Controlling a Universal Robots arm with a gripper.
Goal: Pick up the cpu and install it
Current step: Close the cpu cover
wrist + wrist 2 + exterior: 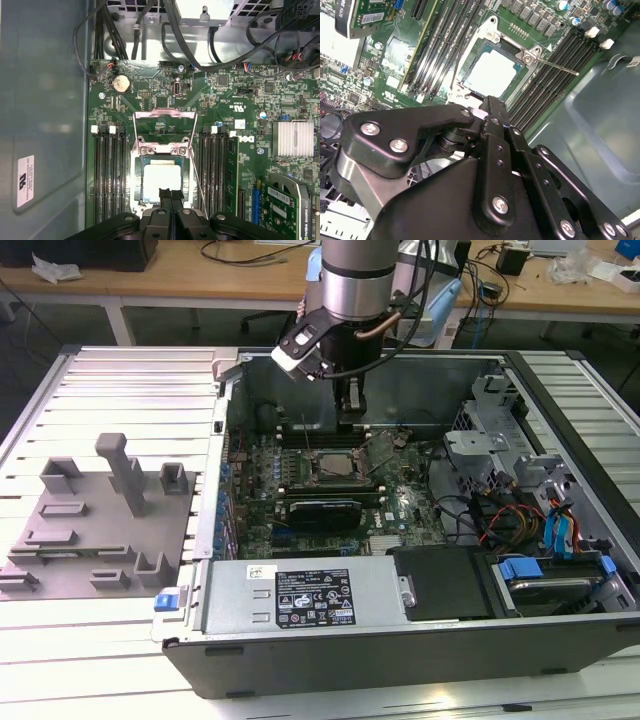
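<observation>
The cpu (161,181) is a thin square chip with a silvery-white top. It lies flat inside the black-framed socket (136,186) on the green motherboard, and it also appears in the second wrist view (492,75). The socket's metal load plate (164,131) stands swung open, and its thin lever (557,66) sticks out to one side. My gripper (169,192) hangs just above one edge of the cpu, fingers pressed together with nothing between them. In the exterior view my gripper (350,420) sits inside the open computer case, over the socket (335,468).
Memory slots (111,175) flank the socket on both sides. A graphics card (325,510) and the power supply (300,595) lie nearer the case's front wall. Drive cages and cables (520,490) fill the exterior view's right. A grey plate with plastic blocks (100,530) lies outside on the left.
</observation>
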